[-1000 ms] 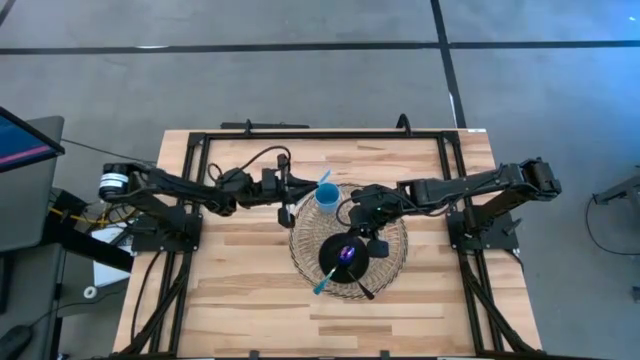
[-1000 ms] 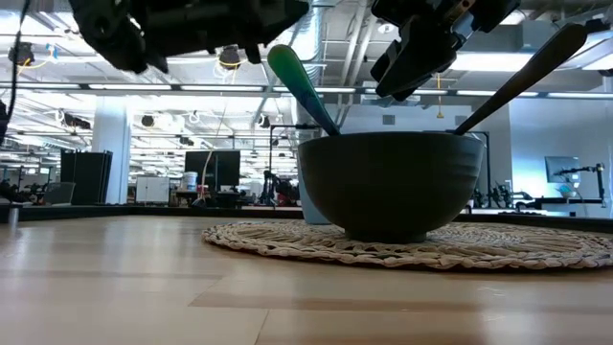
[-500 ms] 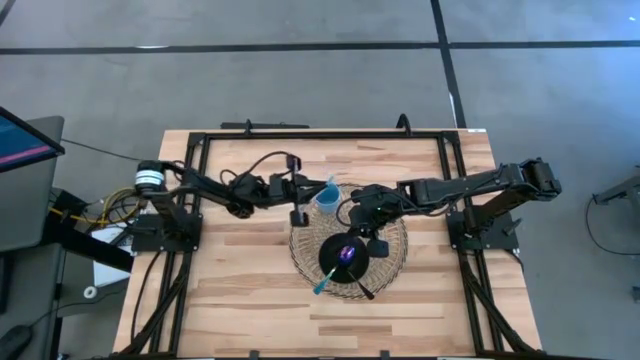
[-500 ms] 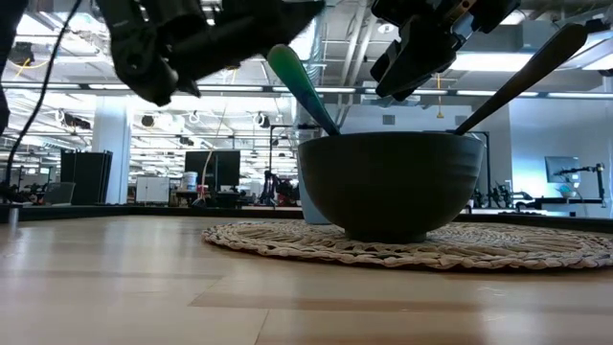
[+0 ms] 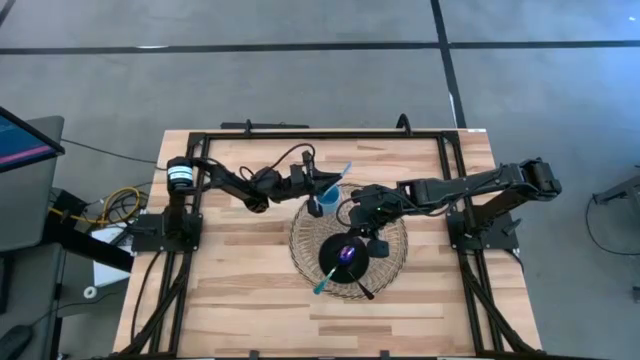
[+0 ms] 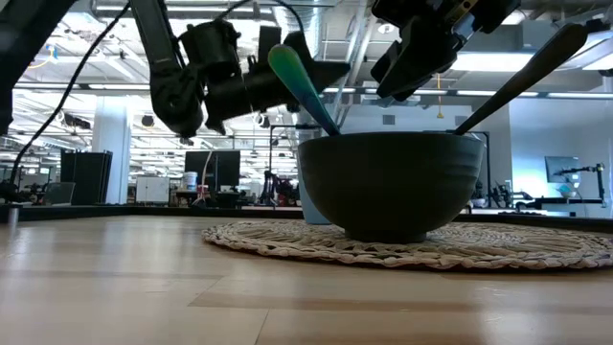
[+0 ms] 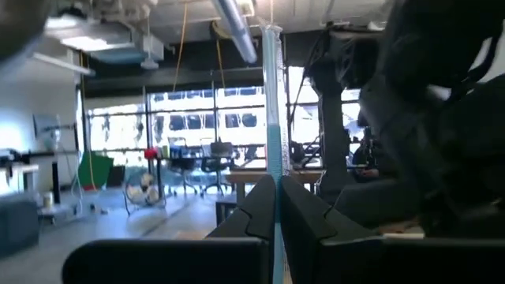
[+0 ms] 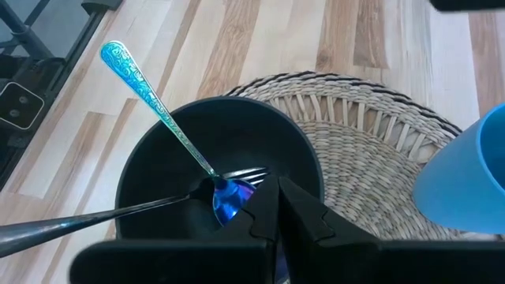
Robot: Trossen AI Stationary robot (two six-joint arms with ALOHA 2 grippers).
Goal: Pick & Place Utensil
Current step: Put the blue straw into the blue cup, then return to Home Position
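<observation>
A thin light-blue utensil [image 5: 340, 176] slants up from the blue cup [image 5: 324, 206] at the woven mat's far edge; whether its lower end is in the cup is hidden. My left gripper [image 5: 314, 193] reaches in from the table's left and is shut on it [image 7: 271, 102]. The dark bowl [image 5: 350, 258] sits on the mat [image 5: 300, 240]. It holds a blue-patterned spoon [image 8: 150, 95] and a dark-handled fork [image 8: 71, 221], both leaning on its rim. My right gripper [image 5: 372, 230] hovers shut over the bowl's far side [image 8: 274, 202]. My left gripper pinches the light-blue utensil's thin handle [image 7: 273, 170] between its two fingers [image 7: 256, 209]. The fingers come level from the table's left and lie across the handle. The handle stands up well past the fingertips, and its lower end is hidden below them.
The blue cup [image 8: 465, 173] stands close beside the bowl [image 6: 393, 182]. The spoon's handle [image 6: 299, 86] and the dark handle [image 6: 527, 72] stick out over the rim toward the near side. Bare wood lies near and left of the mat; a black frame runs along the table's edges.
My left arm has stretched toward the table's right, carrying its gripper from left of the cup to right over it, and lower in the low view. The light-blue utensil has shifted right with it and tilts more. My right gripper, the bowl and its utensils have stayed put.
</observation>
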